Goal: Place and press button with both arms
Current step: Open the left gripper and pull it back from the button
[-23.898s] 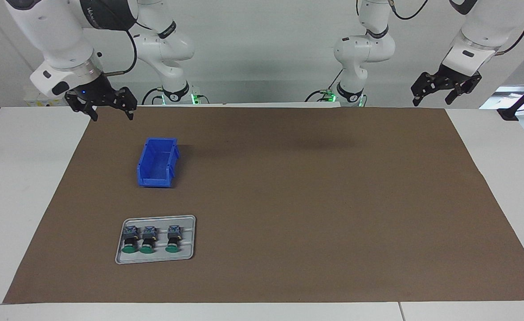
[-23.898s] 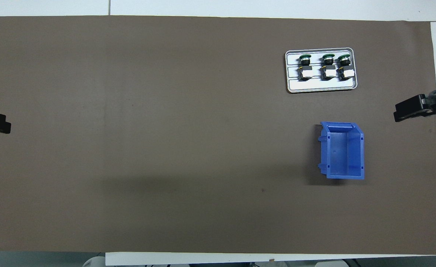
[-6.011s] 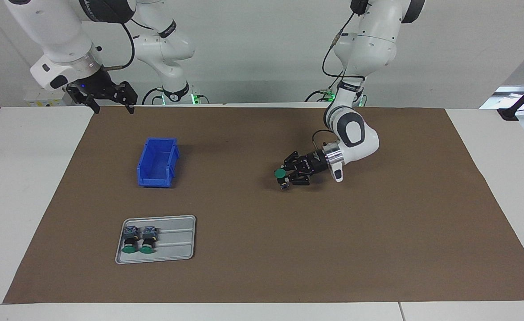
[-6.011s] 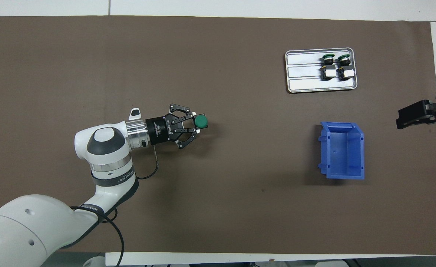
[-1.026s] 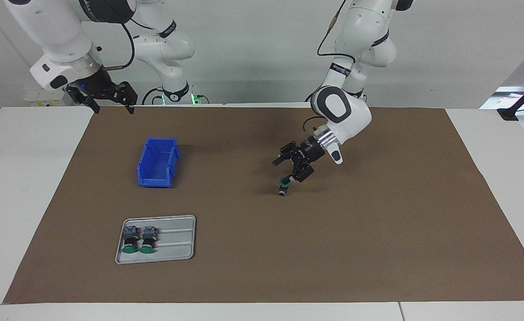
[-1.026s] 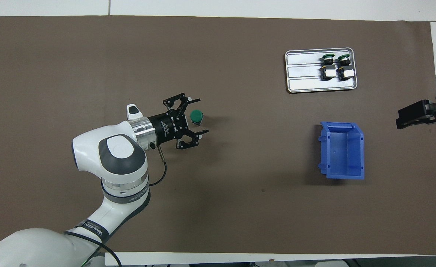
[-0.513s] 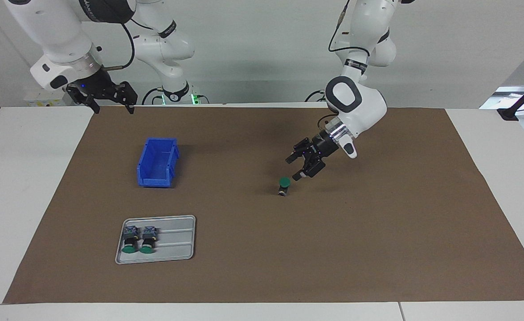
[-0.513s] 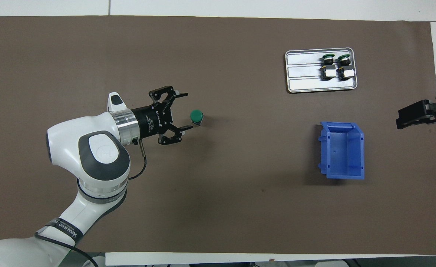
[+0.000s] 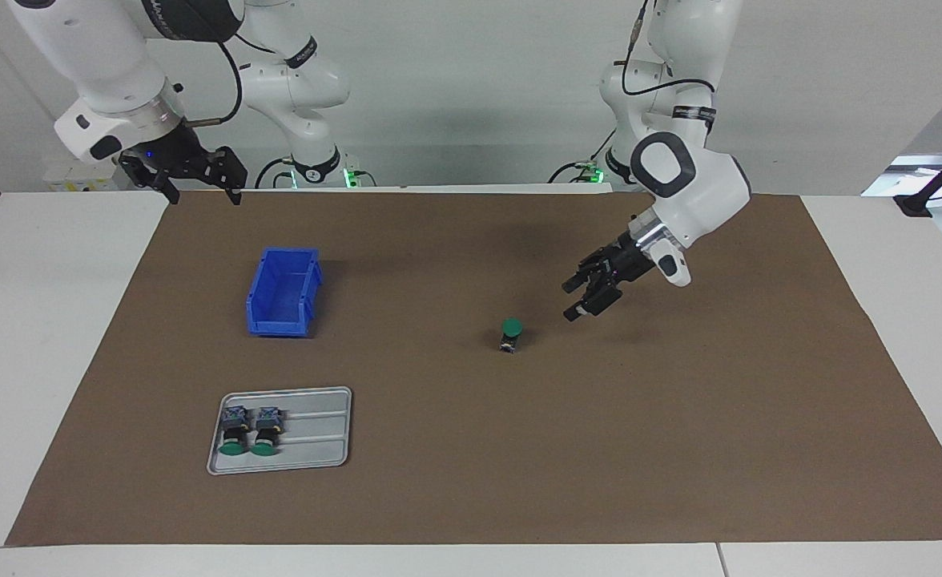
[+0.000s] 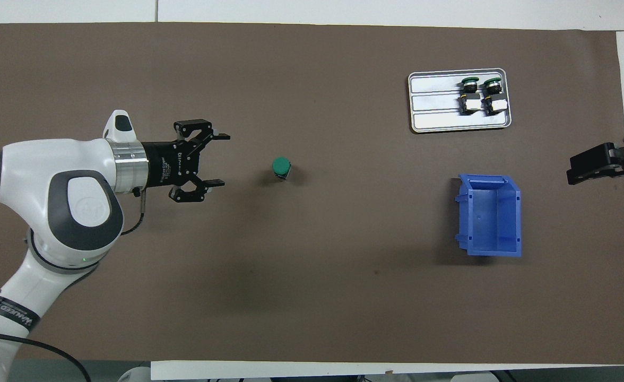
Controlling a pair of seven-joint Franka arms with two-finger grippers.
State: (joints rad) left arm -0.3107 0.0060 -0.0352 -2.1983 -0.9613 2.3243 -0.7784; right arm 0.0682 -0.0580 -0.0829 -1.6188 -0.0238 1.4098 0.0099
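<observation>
While standing upright, button (image 9: 510, 332) points green cap up.

A blue bin (image 9: 284, 290) sits open and empty on the brown mat (image 9: 679, 449), toward the right arm's end of the table (image 9: 30, 336). Farther from the robots than the bin, and apart from it, a grey metal tray (image 9: 323, 433) lies flat (its floor is ribbed into long lanes). White table surface shows past the mat's edges at both ends.
</observation>
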